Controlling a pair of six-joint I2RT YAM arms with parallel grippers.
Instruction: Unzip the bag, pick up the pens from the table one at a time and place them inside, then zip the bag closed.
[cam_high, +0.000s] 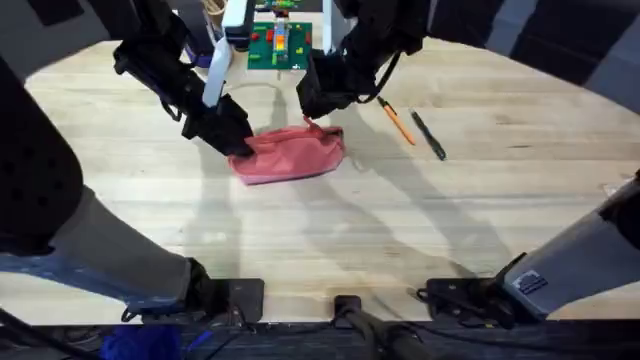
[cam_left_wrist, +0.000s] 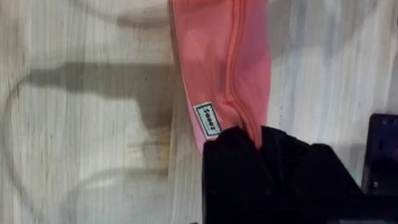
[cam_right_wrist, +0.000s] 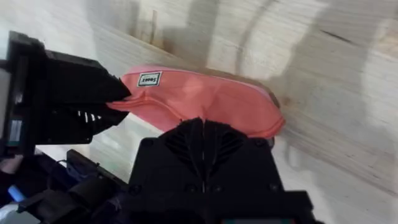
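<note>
Pens first: I count two, an orange pen and a black pen, lying side by side on the table to the right of the bag, apart from it and from both arms. One pink-red bag lies near the middle of the far half of the table, zipper seam running along its length.

My left end effector sits at the bag's left end; on the left wrist camera its fingers are pinched together on the fabric at the seam, just beside the small white label. My right end effector is over the bag's upper right end; on the right wrist camera the fingers look pressed together at the seam, but I cannot make out the zipper pull, which the fingers hide. The bag's left tip is covered by the left end effector, and I cannot tell whether the zipper is open.
</note>
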